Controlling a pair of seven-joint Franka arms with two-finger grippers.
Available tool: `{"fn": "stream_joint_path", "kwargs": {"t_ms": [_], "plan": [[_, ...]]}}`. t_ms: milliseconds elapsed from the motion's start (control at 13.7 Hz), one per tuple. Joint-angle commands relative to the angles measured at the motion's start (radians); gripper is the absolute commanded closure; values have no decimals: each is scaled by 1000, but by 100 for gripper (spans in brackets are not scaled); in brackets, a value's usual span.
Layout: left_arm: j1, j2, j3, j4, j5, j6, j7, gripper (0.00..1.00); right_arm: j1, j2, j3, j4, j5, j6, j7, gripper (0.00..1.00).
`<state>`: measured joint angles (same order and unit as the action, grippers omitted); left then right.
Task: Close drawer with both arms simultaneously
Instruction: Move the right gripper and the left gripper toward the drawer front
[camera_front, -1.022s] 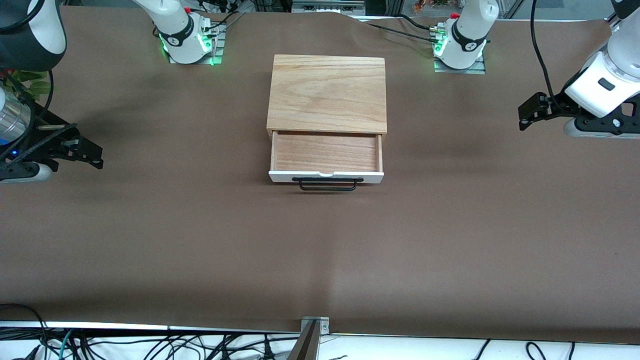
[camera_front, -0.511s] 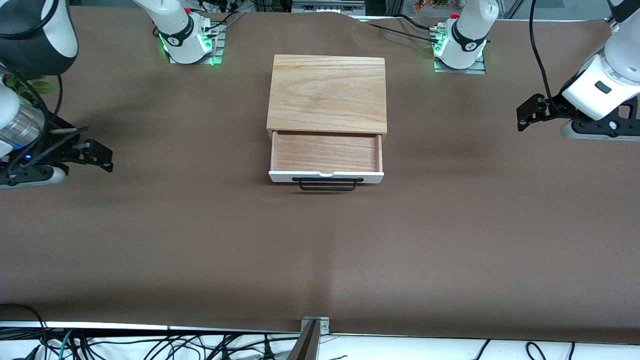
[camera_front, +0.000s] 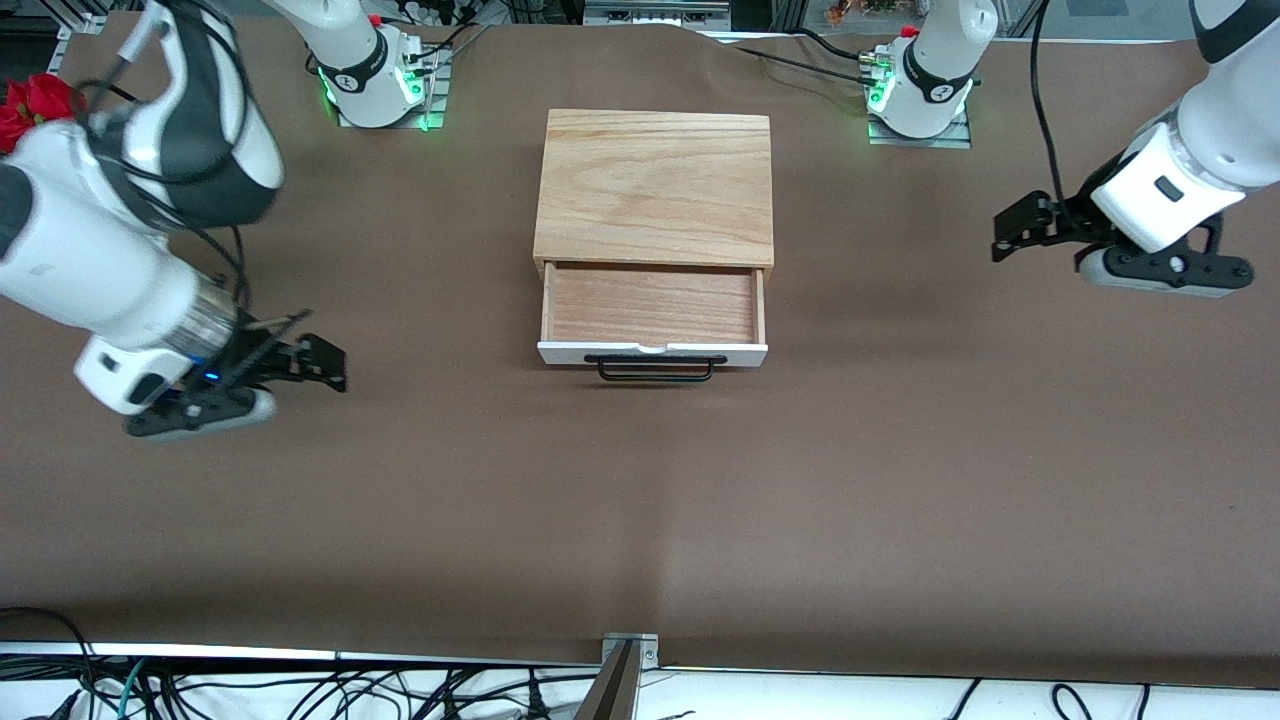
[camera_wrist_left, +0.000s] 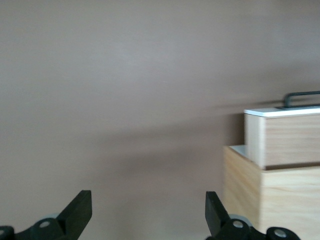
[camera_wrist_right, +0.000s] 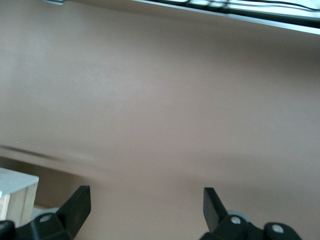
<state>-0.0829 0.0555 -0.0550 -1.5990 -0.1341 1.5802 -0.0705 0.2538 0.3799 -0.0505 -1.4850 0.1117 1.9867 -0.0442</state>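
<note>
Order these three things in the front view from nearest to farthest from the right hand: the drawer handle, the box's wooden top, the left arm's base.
From the right hand, over the table at the right arm's end:
1. Drawer handle, at the open drawer's front.
2. Box's wooden top, farther from the front camera.
3. Left arm's base, at the table's top edge.

arms (camera_front: 110, 260): white shells | black joint bands, cables | end effectors: black

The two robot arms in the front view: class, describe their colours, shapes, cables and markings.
Both arms are glossy white rounded segments with black joint bands. The right arm has a silvery wrist ring, a small blue light and black cables looped along it. The left arm carries one black cable. Each ends in a black two-finger claw, right claw, left claw, on a grey-black mount. The bases glow green.
</note>
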Motion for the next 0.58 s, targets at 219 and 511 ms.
{"fn": "stream_joint_path", "kwargs": {"t_ms": [219,511], "plan": [[-32,209,0,103,-298,76,-5,0,51,106,26,11,34,145,6,0],[-125,328,-5,105,-367,292,3,0,53,172,107,11,94,257,9,0]]}}
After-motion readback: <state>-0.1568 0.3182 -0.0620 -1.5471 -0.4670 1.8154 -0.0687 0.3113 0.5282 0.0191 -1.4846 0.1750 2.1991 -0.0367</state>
